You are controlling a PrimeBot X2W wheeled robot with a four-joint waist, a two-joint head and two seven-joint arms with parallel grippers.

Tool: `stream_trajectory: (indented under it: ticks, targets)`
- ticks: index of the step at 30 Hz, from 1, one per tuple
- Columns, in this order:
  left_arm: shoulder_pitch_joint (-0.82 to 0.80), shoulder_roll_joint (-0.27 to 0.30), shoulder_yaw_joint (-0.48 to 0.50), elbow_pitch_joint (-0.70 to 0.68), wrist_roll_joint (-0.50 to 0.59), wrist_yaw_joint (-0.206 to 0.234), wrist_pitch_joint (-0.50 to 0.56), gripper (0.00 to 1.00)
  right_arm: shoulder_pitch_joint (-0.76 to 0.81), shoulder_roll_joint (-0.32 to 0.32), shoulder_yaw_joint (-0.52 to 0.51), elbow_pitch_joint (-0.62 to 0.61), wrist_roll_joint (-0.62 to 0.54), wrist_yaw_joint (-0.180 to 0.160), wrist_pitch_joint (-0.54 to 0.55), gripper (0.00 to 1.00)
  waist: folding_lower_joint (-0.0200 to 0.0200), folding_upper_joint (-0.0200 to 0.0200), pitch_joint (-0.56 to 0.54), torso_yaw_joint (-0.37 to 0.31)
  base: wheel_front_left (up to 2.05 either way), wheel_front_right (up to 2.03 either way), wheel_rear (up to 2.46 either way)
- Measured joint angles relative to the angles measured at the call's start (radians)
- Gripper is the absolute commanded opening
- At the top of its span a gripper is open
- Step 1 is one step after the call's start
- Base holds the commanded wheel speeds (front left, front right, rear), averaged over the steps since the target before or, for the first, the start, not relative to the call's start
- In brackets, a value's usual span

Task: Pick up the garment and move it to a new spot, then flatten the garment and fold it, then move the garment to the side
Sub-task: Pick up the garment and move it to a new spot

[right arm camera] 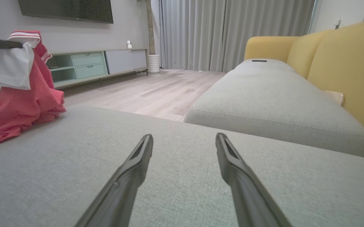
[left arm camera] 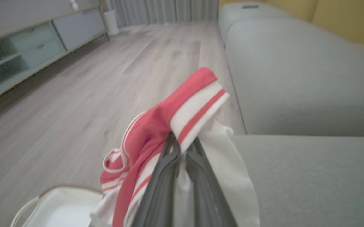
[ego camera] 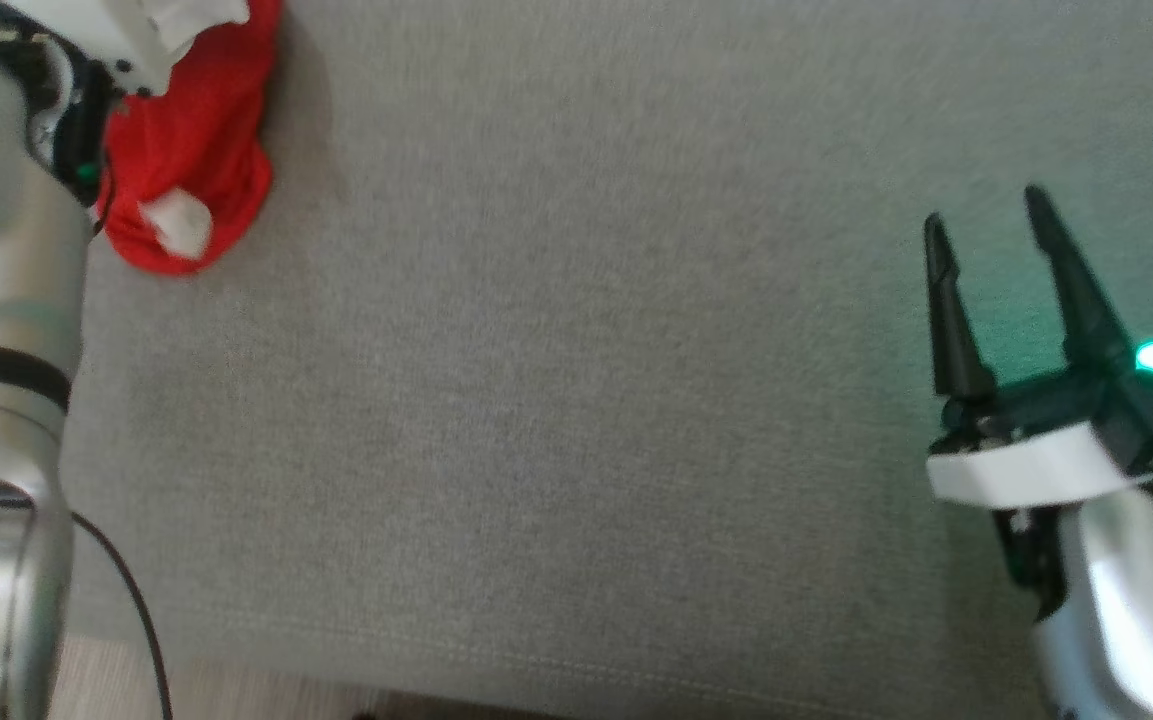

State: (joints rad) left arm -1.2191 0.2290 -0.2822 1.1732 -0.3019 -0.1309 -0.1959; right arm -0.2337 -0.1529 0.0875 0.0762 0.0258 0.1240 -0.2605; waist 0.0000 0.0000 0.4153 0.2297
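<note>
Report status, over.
Left gripper shut on garment, which hangs with its lower part on the cushion. Right gripper open, empty, above cushion. Nothing seen in the way.

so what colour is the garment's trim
Trim: white with a red stripe; best in left wrist view.

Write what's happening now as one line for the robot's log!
left gripper: shut on shirt | shirt: hanging, bottom on cushion | right gripper: open, empty, above cushion | step: pick up

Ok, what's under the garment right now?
The garment, pinched in the left gripper, rests its lower folds on the grey cushion near its edge. A white basket sits lower down beside it. The garment hides part of the basket's rim.
</note>
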Motion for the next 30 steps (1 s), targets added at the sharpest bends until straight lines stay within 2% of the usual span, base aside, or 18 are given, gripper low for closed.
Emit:
stream_trajectory:
  ticks: [6, 10, 15, 19, 24, 30]
  targets:
    - [0.039, -0.023, -0.155, -0.140, -0.084, 0.000, -0.007, 0.00, 0.101, 0.055, 0.001, 0.000, 0.012, 0.000, 0.001, 1.00, 0.0000, 0.0000, -0.151, -0.032, 0.00, 0.00, 0.00]
    - [0.117, -0.014, -0.263, -0.274, -0.176, -0.001, 0.043, 0.00, 0.149, 0.079, 0.003, -0.008, 0.021, 0.000, 0.001, 1.00, -0.0001, 0.0000, -0.246, -0.077, 0.00, 0.00, 0.00]
    - [0.213, 0.003, -0.379, -0.466, -0.285, -0.001, 0.110, 0.00, 0.181, 0.088, 0.008, -0.023, 0.027, 0.000, 0.001, 1.00, -0.0001, 0.0001, -0.318, -0.179, 0.00, 0.00, 0.00]
    - [0.265, -0.001, -0.426, -0.583, -0.328, -0.001, 0.133, 0.00, 0.192, 0.094, 0.020, -0.030, 0.029, 0.000, 0.001, 1.00, -0.0001, 0.0001, -0.348, -0.267, 0.00, 0.00, 0.00]
    - [0.337, -0.051, -0.475, -0.635, -0.335, 0.014, 0.142, 0.00, 0.191, 0.099, 0.039, -0.040, 0.037, 0.000, 0.001, 1.00, -0.0001, 0.0001, -0.356, -0.373, 0.00, 0.00, 0.00]
    - [0.458, -0.142, -0.558, -0.593, -0.335, 0.034, 0.141, 0.00, 0.183, 0.100, 0.054, -0.056, 0.055, 0.000, 0.001, 1.00, -0.0001, 0.0001, -0.304, -0.453, 0.00, 0.00, 0.00]
